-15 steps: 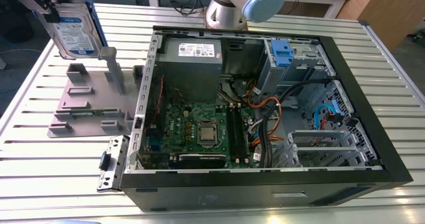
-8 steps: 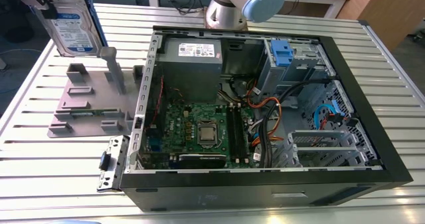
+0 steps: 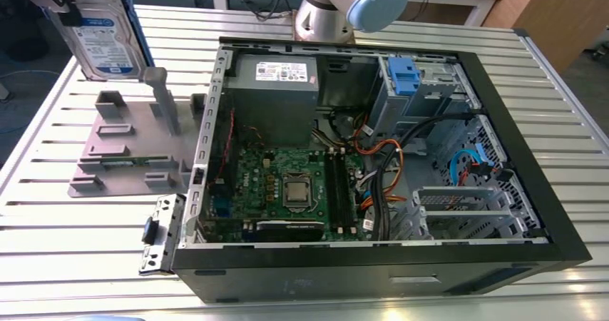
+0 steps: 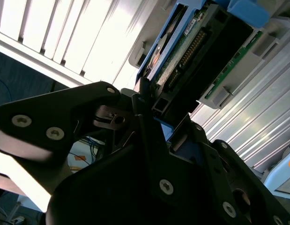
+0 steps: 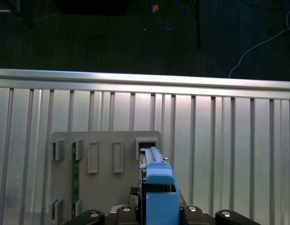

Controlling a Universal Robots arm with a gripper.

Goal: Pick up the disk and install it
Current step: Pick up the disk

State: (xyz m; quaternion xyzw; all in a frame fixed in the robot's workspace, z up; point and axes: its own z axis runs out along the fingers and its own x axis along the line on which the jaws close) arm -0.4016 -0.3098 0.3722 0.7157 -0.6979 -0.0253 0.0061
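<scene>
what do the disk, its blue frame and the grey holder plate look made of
The disk: metal, silver-grey with a dull sheen, under a paper-like label. The blue frame: probably plastic, matte, moulded shape. The grey holder plate: likely plastic, flat matte grey with blocky raised slots; painted metal cannot be ruled out.

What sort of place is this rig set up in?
Probably a robotics lab or test bench. A slatted metal table carries an open computer case and a grey holder plate. The gripper holds the disk above that plate.
</scene>
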